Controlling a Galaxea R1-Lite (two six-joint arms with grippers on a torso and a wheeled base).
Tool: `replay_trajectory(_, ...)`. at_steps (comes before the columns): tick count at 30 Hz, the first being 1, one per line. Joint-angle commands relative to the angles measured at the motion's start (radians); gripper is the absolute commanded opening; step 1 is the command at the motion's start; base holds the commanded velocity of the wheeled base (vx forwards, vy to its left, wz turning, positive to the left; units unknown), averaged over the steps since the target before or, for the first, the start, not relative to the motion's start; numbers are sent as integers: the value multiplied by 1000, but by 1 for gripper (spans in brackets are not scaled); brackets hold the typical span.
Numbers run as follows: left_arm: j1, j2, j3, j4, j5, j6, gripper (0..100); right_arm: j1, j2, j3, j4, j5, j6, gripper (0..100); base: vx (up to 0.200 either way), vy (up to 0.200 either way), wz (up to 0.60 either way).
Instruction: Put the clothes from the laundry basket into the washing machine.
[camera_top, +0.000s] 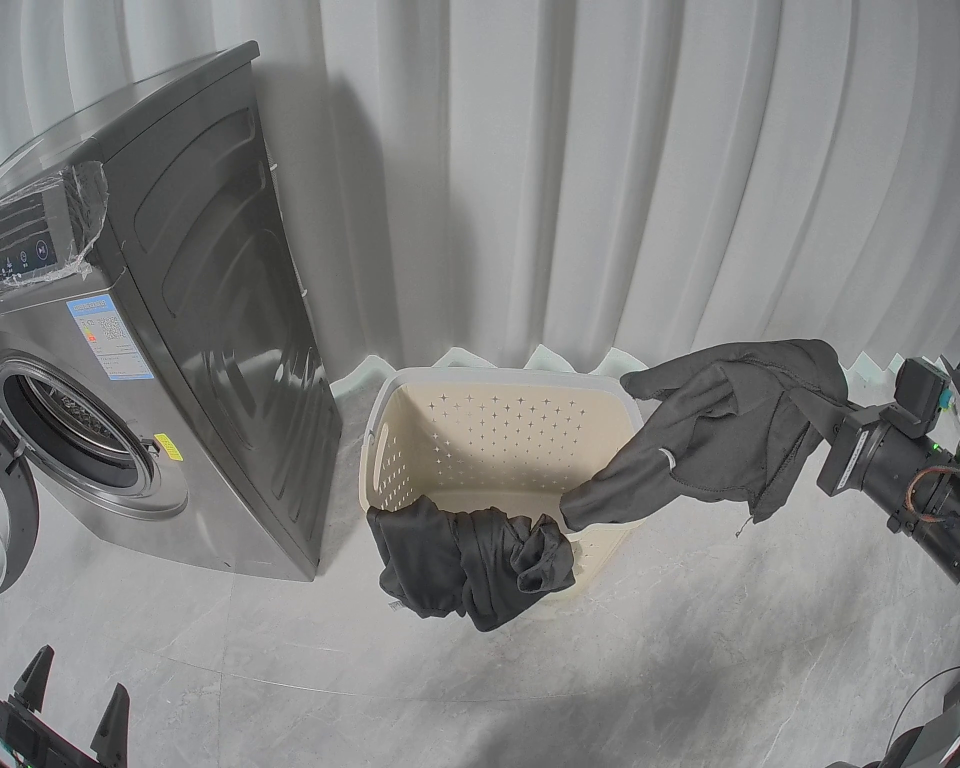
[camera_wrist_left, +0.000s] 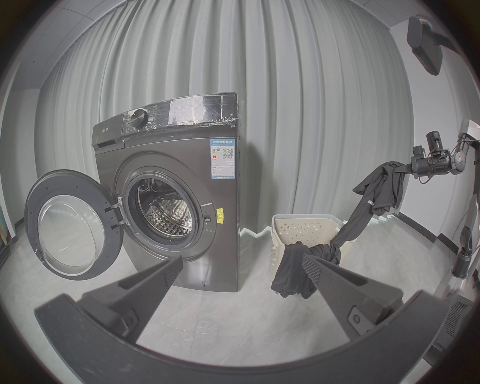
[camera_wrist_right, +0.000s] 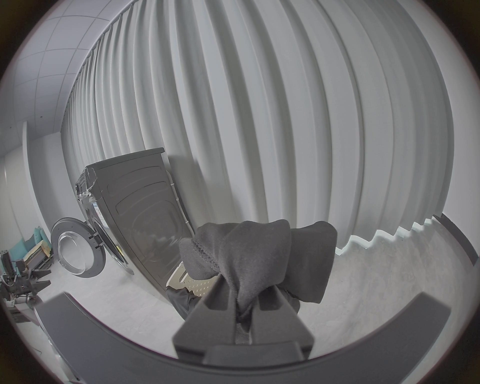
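Lower left, our left gripper (camera_top: 78, 680) is waiting, jaws apart; our right gripper (camera_wrist_right: 243, 300) is clamping a dark garment (camera_top: 730, 430) high to clear the laundry basket (camera_top: 500, 375).

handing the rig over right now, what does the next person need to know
Left gripper: open, holding nothing, low in front of the washing machine.
Right gripper: shut on a dark garment, raised beside the laundry basket; the cloth trails down to the basket.
More dark cloth hangs over the basket's front rim; cannot tell whether it is the same piece.
Door open; the drum looks empty.
Done: garment gripped and lifted.
Left: carry it to the drum, release, then clear the basket.
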Motion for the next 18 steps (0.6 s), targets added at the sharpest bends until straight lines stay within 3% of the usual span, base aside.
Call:
replay_trajectory(1, 0, -15, 16, 0, 0, -1, 100, 0, 2, 2, -1, 1, 0, 0, 0, 200, 0)
replay_trajectory(18, 0, -15, 16, 0, 2, 1, 100, 13, 11, 13, -2, 4, 2, 0, 0, 200, 0)
